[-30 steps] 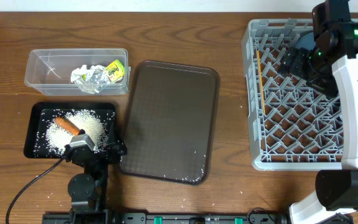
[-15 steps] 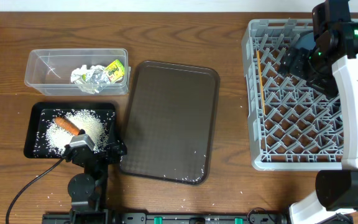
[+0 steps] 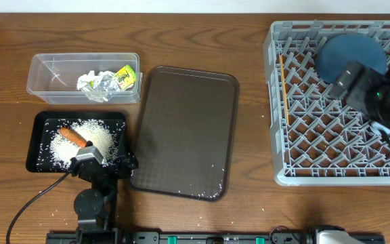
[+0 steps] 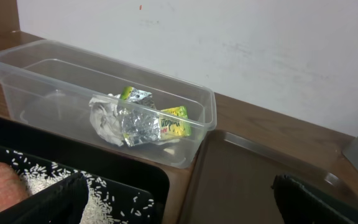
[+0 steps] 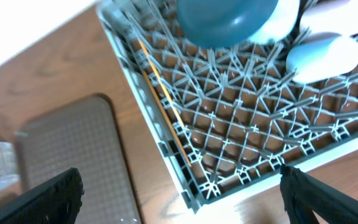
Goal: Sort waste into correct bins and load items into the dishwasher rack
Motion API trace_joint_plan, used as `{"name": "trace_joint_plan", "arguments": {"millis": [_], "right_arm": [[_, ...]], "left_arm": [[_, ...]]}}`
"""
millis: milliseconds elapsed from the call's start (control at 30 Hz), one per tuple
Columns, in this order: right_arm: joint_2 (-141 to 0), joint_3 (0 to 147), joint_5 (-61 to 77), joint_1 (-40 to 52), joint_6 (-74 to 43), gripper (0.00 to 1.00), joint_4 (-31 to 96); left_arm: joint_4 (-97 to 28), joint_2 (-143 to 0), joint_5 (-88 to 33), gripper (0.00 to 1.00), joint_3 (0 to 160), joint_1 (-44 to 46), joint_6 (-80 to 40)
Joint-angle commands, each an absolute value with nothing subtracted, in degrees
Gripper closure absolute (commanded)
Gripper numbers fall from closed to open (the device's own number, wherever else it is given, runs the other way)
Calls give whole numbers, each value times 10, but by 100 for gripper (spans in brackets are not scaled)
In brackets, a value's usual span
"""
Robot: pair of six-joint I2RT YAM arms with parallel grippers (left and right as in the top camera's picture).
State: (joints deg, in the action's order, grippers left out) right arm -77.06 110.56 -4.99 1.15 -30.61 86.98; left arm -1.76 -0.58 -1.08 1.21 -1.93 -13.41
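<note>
As seen from overhead, bench [image 3: 249, 41]: brown wood, carrying everything below.
Rack [image 3: 277, 135]: large grey crate of upright pegs, at the right side of the bench.
Bowl [image 3: 351, 55]: dark blue and round, in the far part of the rack among the pegs; leaning or flat, cannot tell.
Bowl [image 5: 323, 55]: light blue, in the rack just beside the dark blue bowl, blurred in the right wrist view and hidden under the arm from overhead.
Chopsticks [image 3: 284, 85]: thin wooden pair, lying inside the rack along its left wall.
Right gripper [image 5: 180, 177]: released, fingers spread wide, hovering above the rack and gripping nothing.
Tub [image 3: 46, 74]: clear plastic, at the far left of the bench, just behind the black tray.
Wrapper [image 4: 174, 119]: yellow-green, inside the tub toward its right end, touching the paper.
Paper [image 4: 114, 121]: crumpled, white and silvery, inside the tub near its middle.
Black tray [image 3: 36, 146]: shallow, at the near left, just beside the serving tray.
Rice [image 3: 90, 135]: white heap in the black tray, with loose grains scattered around it.
Carrot [image 3: 73, 136]: small and orange, lying on the rice heap.
Left gripper [image 4: 179, 196]: released, fingers wide apart, low over the near right corner of the black tray, facing the tub.
Serving tray [image 3: 185, 129]: dark brown, between the black tray and the rack, with a few rice grains at its near right corner.
</note>
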Motion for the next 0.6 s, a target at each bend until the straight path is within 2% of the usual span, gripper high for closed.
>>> {"name": "trace_joint_plan", "arguments": {"millis": [0,333,567], "right_arm": [[-711,1107,-58,16,-306,1,870],[-550,1107,-59,16,-306,1,876],[-471,1070,-112,16,-306,1,889]], "left_arm": [[-42,-2,7,3,2,-22,-125],[-42,-2,7,3,2,-22,-125],[-42,-2,7,3,2,-22,-125]]}}
